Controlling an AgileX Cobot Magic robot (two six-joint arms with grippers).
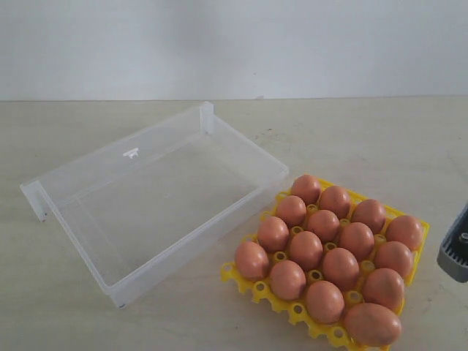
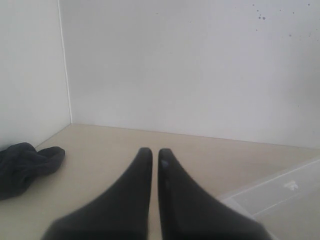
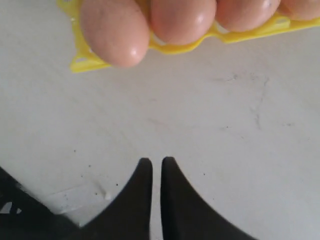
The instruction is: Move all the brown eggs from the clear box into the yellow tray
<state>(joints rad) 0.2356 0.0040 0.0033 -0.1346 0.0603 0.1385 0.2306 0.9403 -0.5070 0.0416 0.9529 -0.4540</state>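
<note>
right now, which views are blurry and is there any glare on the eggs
Exterior view: soft even light, slightly hazy, and the clear box fades into the pale table. Left wrist view: the left gripper is out of focus near the lens. Right wrist view: small white glare spots on the eggs, and the right gripper is blurred too.

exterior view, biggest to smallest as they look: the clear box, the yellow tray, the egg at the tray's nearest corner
1. clear box
2. yellow tray
3. nearest-corner egg, closest to the camera yet plainly the smallest
</note>
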